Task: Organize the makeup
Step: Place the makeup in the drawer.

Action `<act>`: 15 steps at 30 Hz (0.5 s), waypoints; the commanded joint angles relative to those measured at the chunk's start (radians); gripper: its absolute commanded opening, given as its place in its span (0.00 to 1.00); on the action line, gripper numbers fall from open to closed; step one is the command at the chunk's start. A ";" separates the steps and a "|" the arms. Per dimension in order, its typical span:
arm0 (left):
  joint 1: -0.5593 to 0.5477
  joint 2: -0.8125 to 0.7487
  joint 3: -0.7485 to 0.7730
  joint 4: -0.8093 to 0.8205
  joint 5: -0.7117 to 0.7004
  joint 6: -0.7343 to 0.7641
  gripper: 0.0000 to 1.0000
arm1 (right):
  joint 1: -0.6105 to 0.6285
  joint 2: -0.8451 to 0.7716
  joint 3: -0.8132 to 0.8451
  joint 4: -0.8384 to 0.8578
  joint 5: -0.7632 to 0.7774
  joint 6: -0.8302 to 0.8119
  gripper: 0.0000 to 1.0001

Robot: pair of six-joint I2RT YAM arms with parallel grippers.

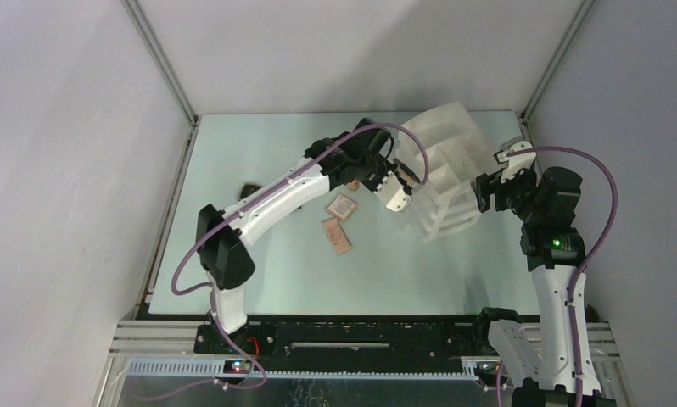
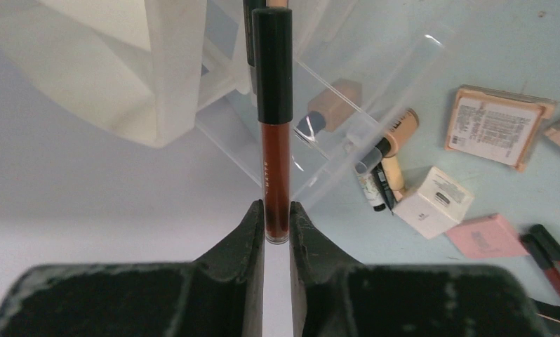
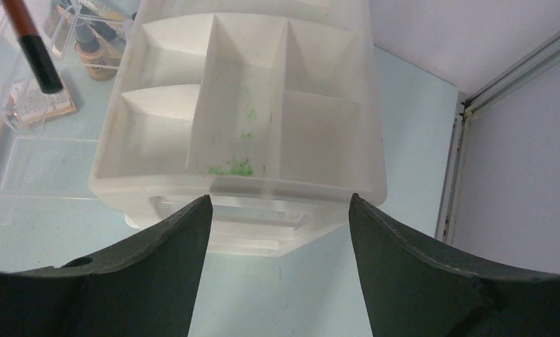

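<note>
Top view: the left gripper [image 1: 399, 195] sits at the left wall of the organizer [image 1: 445, 144], centre frame, nearer its compartments than the right gripper [image 1: 490, 191] on the right side. Left wrist view: I read the jaws clamped on the base of a red lip gloss tube [image 2: 274, 140], long axis vertical in frame, cap leading toward the organizer. Right wrist view: fingers wide apart, empty, organizer straight ahead.

Red black-capped tube [image 2: 274, 140] cap-down, beige palette [image 2: 498, 126] flat, white box [image 2: 433, 201] beside
</note>
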State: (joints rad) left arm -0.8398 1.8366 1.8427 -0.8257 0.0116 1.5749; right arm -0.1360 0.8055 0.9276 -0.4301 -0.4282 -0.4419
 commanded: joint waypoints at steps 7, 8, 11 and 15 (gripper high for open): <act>-0.018 0.097 0.112 0.026 -0.047 0.036 0.16 | -0.004 -0.017 -0.006 0.021 -0.009 -0.007 0.80; -0.018 0.097 0.111 0.036 -0.050 0.022 0.20 | -0.004 -0.017 -0.006 0.020 -0.008 -0.007 0.80; -0.018 0.086 0.112 0.058 -0.052 -0.009 0.34 | -0.002 -0.017 -0.006 0.021 -0.007 -0.008 0.80; -0.017 0.045 0.097 0.091 -0.034 -0.038 0.62 | -0.002 -0.019 -0.006 0.022 -0.009 -0.004 0.80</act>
State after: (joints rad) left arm -0.8536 1.9408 1.8984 -0.7971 -0.0254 1.5715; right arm -0.1360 0.7998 0.9276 -0.4301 -0.4282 -0.4419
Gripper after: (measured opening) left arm 0.542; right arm 0.803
